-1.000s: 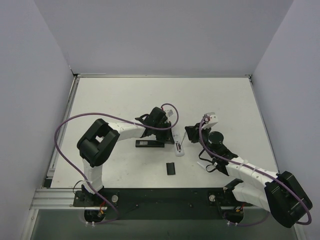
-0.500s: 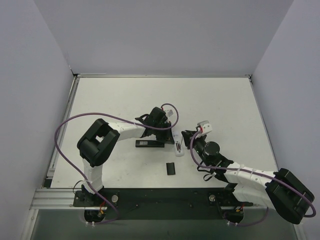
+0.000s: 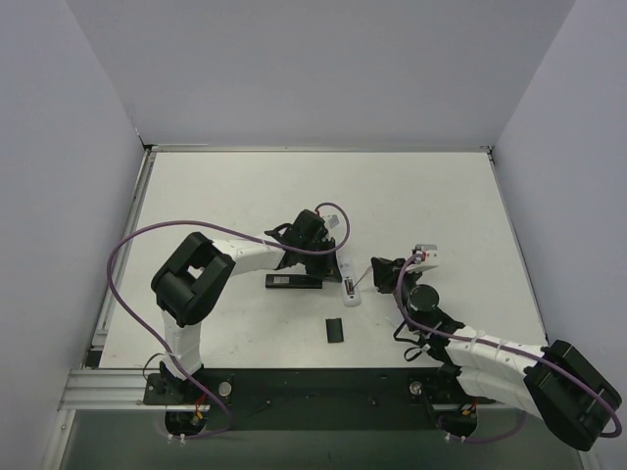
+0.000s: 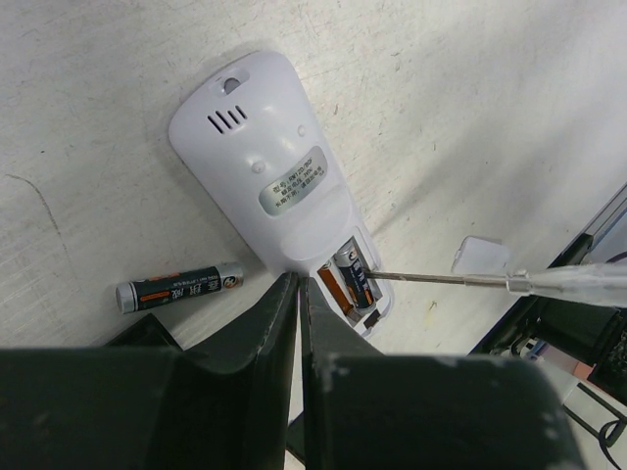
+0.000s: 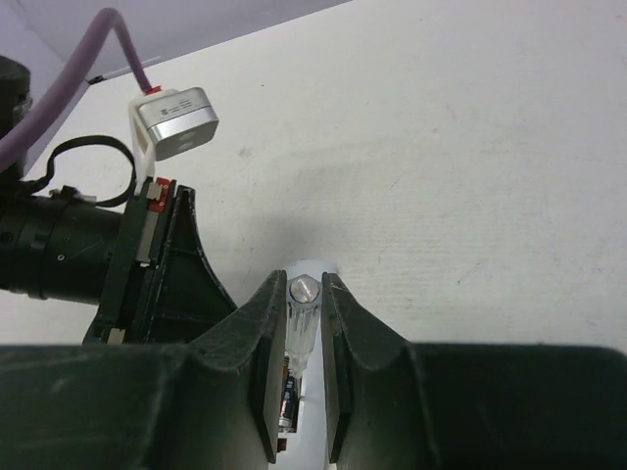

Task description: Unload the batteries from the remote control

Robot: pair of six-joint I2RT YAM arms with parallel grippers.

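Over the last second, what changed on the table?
The right gripper swung left toward the white remote, then back right and nearer the arm bases, its forearm dropping lower, still shut on the pale tool. The left gripper, white remote, black remote and cover stayed put.

This is a robot lab. Plain grey walls [image 3: 323, 69] box in a white tabletop [image 3: 245, 196]. The left arm [image 3: 245, 255] and right arm [image 3: 485, 343] are bolted on.

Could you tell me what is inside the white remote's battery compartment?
One battery, with the tip of the tool at it; the left gripper is clear of the compartment's near end.
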